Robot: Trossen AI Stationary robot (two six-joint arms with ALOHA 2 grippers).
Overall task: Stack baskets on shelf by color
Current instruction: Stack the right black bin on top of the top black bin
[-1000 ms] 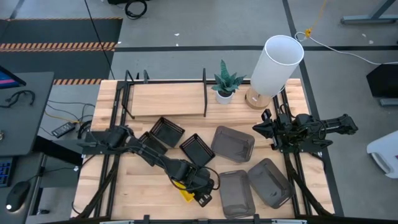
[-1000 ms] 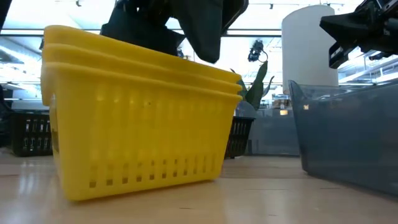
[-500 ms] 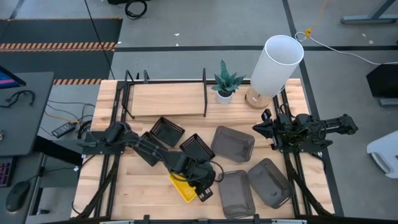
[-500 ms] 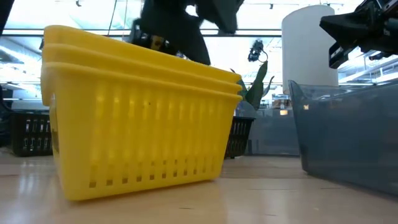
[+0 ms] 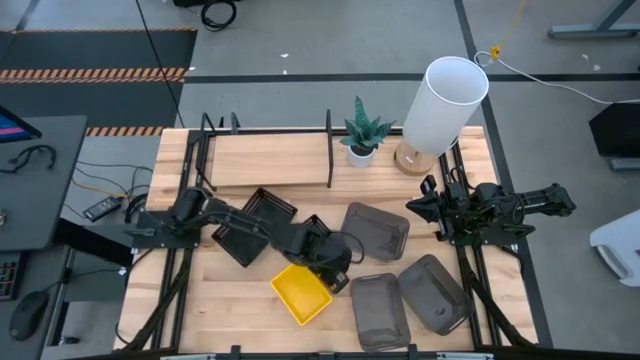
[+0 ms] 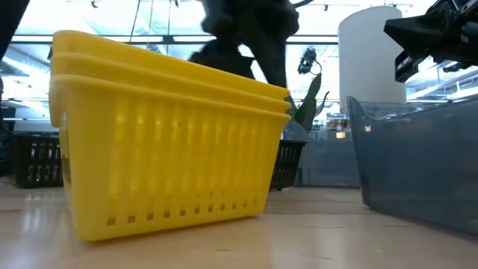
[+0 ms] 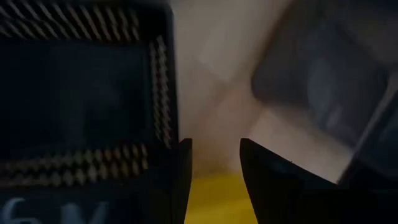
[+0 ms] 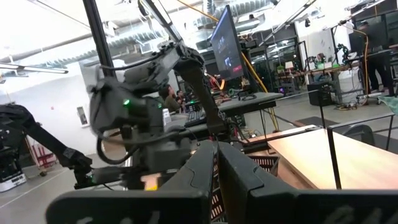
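Three bright yellow baskets [image 5: 301, 294] [image 6: 164, 149] sit nested in one stack, bottom flat on the table near its near edge. My left gripper [image 5: 335, 267] [image 7: 214, 146] is open and hovers just past the stack's far right side, between a black basket [image 7: 81, 93] and a grey basket [image 7: 323, 81]. Black baskets [image 5: 268, 211] lie on the table under the left arm. Three grey baskets [image 5: 375, 232] lie to the right. The shelf [image 5: 265, 160] stands at the far edge with a bare board. My right gripper [image 5: 415, 207] [image 8: 216, 149] is shut and waits at the right.
A potted plant [image 5: 362, 135] and a tall white cylinder [image 5: 445, 105] stand at the far edge, right of the shelf. Grey baskets [image 5: 378, 308] [image 5: 433, 292] crowd the near right. Bare tabletop [image 5: 225, 300] lies left of the yellow stack.
My left gripper has drawn back from over the yellow stack toward the far edge and the right, uncovering the stack. The stack has stayed where it was on the table.
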